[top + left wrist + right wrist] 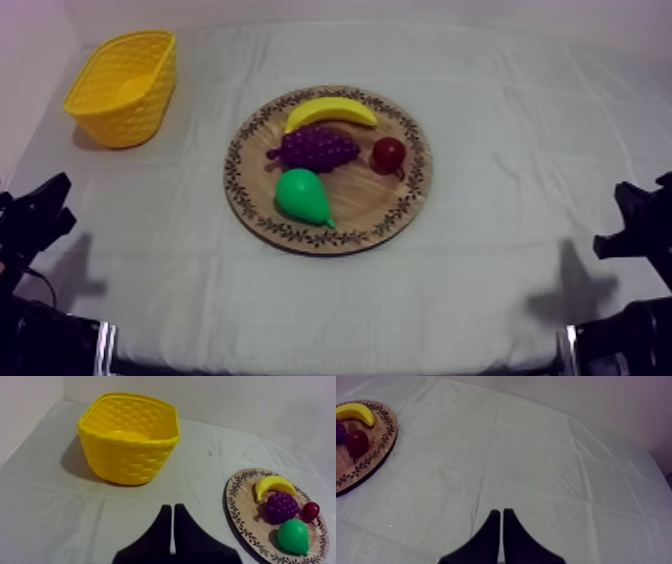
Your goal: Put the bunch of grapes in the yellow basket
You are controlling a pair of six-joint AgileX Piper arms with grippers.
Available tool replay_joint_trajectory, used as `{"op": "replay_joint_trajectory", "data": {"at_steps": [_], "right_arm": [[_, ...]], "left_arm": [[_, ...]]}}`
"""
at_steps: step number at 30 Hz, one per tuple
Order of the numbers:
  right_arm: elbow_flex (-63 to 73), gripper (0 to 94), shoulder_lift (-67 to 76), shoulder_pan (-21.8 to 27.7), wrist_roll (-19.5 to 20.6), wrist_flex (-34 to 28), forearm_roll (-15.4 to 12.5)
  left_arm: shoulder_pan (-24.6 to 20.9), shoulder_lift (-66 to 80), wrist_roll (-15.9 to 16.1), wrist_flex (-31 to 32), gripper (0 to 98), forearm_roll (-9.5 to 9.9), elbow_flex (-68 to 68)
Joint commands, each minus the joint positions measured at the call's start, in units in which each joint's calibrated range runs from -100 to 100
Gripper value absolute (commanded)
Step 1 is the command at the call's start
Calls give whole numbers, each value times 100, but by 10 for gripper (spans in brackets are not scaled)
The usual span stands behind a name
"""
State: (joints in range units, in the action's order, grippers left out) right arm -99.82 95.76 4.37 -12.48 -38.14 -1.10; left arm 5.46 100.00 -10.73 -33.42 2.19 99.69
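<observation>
Bunch of grapes: purple, lying in the middle of the wooden board, with no gripper on it.
Left gripper: fingers pressed together into a narrow wedge with nothing between them. It is held well above bare cloth, pointing at the basket but well short of it.
Right gripper: the same narrow wedge, holding nothing. It is over bare cloth, well apart from the board's rim.
Banana: on the board at the far side of the grapes, and seems to touch them.
Small red fruit: on the board just beside the grapes, on the right arm's side.
Pear: green, on its side, on the near part of the board close to the grapes.
Right wrist view: a purple patch shows at the picture's edge next to the small red fruit, probably the grapes, but too little of it shows to be sure.
Yellow basket: upright, mouth up, at the far left of the table, well apart from the board. It casts a shadow on the cloth at its foot.
Cloth: grey-white, covers the whole table and is creased with fold lines. Soft arm shadows fall on it near both near corners.
Room: a plain pale wall rises behind the far edge of the table.
</observation>
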Motion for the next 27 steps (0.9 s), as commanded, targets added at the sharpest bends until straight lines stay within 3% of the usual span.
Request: {"op": "replay_joint_trajectory", "data": {"at_steps": [1, 13, 24, 27], "right_arm": [[4, 3, 0, -1, 0, 0, 0], [4, 3, 0, -1, 0, 0, 0], [4, 3, 0, -1, 0, 0, 0], [4, 3, 0, -1, 0, 0, 0]], "left_arm": [[1, 0, 1, -4, 1, 3, -3], [37, 0, 5, -4, 1, 3, -3], [688, 0, -45, -4, 1, 1, -10], [804, -94, 105, -257, 1, 17, -144]]}}
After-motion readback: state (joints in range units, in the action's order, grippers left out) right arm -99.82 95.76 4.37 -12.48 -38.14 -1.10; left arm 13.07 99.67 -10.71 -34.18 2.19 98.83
